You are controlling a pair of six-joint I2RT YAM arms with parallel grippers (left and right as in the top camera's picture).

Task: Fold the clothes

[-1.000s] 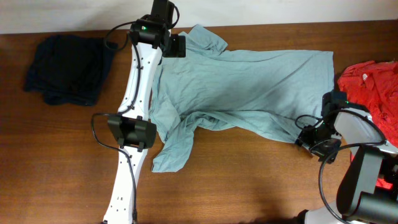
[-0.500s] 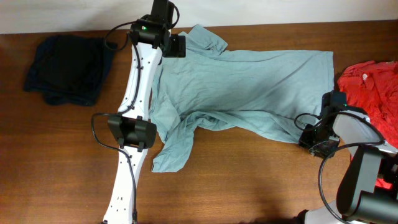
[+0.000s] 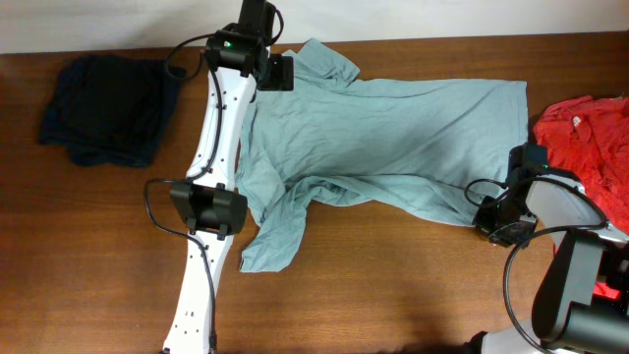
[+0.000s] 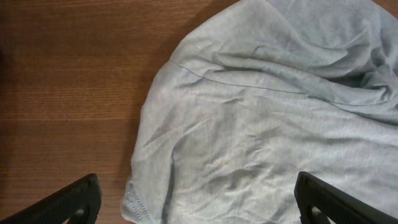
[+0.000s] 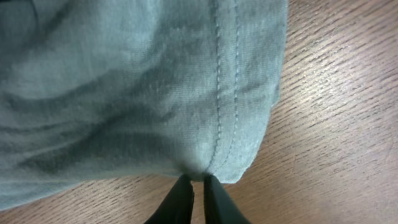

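I am at the hem of the T-shirt (image 5: 124, 87) with the slightly open jaws of my right gripper (image 5: 193, 186), cloth spreading beyond their tips. My left gripper (image 4: 199, 199) is hanging released, the T-shirt lying below its jaws.

Bare tabletop (image 3: 393, 295) in front; red shirt (image 3: 590, 133) right, navy garment (image 3: 103, 108) left.

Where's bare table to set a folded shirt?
Free: table front, between left arm and right arm, short of the T-shirt; front-left corner in front of the navy garment. Crowded: right edge, right gripper at T-shirt hem beside red shirt.
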